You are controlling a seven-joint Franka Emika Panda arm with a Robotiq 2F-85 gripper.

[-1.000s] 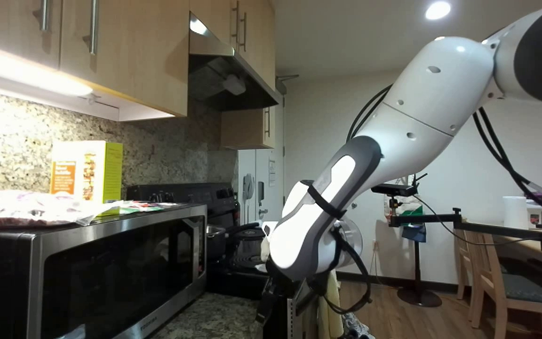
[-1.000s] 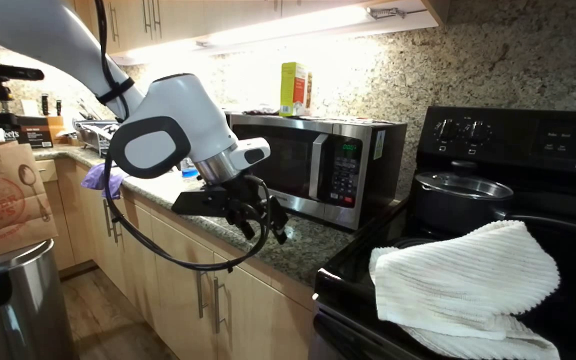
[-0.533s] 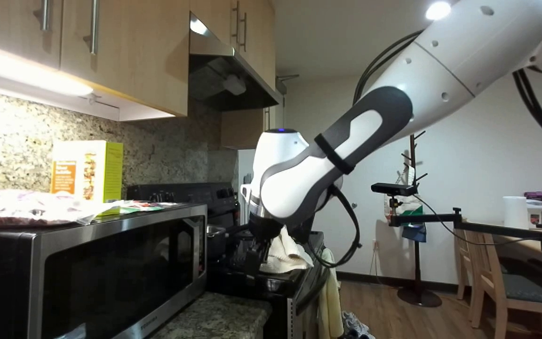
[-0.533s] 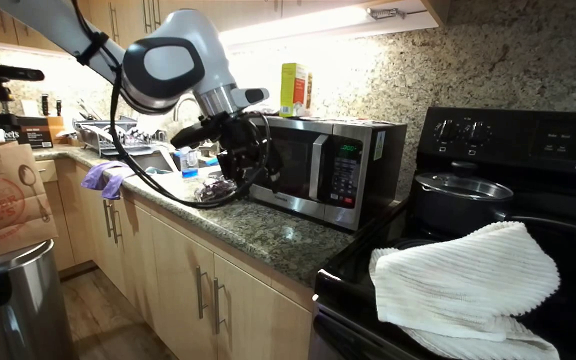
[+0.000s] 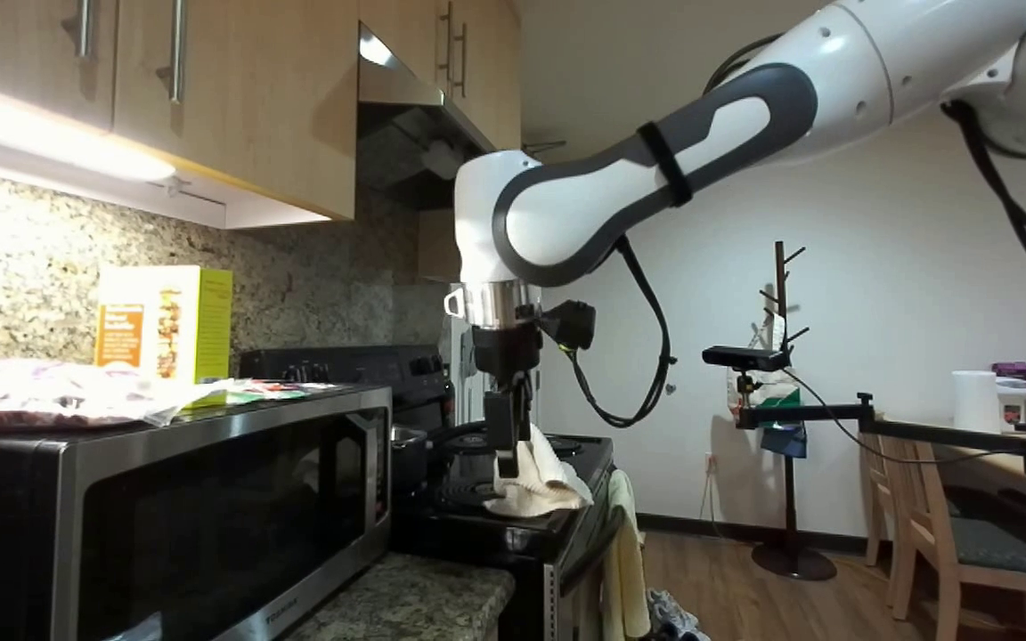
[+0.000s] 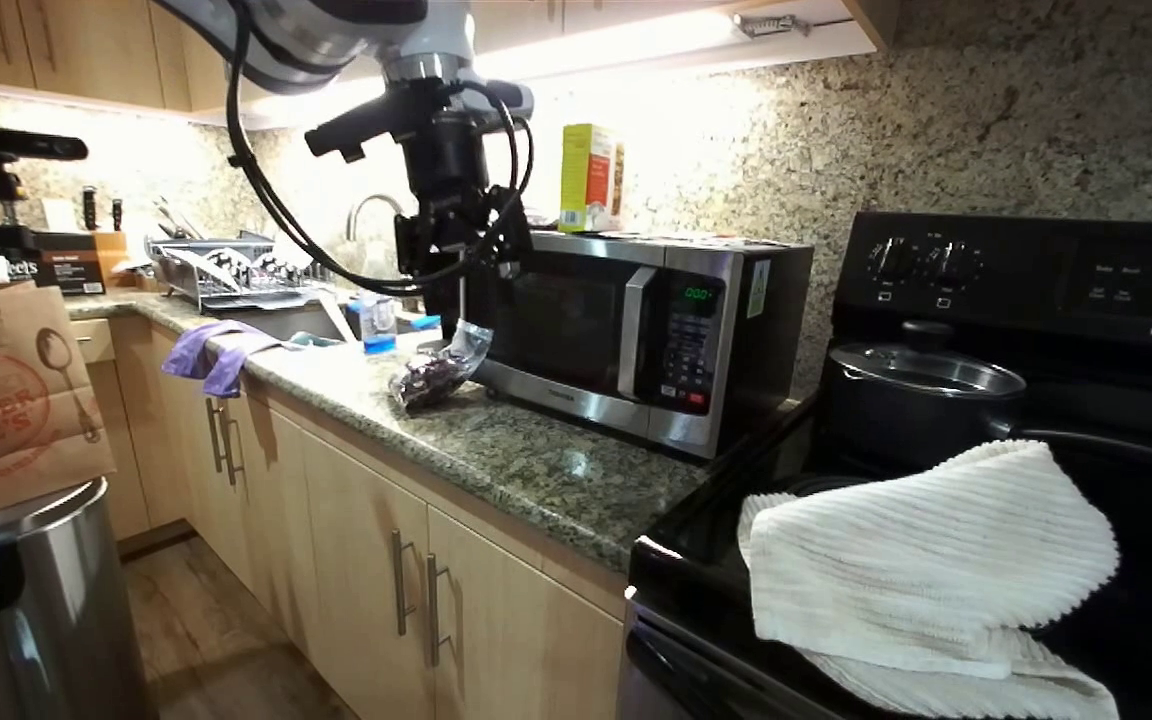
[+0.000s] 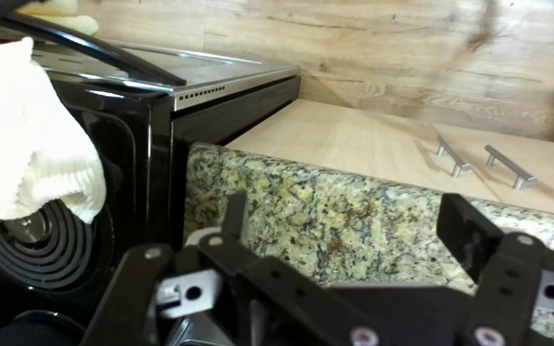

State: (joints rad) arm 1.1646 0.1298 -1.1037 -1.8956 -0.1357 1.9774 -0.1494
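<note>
My gripper [image 7: 349,216] is open, its two black fingers wide apart with nothing between them. Below it in the wrist view lies the granite counter [image 7: 315,221]. In the exterior views the gripper [image 5: 511,450] points straight down in front of the microwave [image 6: 566,320], apart from the counter. A clear plastic bag with dark red contents [image 6: 436,375] rests on the counter, just below the gripper [image 6: 466,275] in that view; the wrist view does not show it. A white ribbed towel [image 6: 926,560] lies on the black stove, also at the wrist view's left.
A lidded black pot [image 6: 926,400] stands on the stove [image 7: 132,144]. On top of the microwave are a yellow-green box [image 5: 166,325] and a flat plastic package [image 5: 59,392]. Upper cabinets [image 5: 246,98] and a range hood [image 5: 424,133] overhang. Purple gloves [image 6: 216,355] hang over the counter edge.
The arm has risen, and the gripper has swung from a tilt to pointing straight down. The plastic bag, hidden behind the arm at first, now shows. The fingers touch nothing new.
</note>
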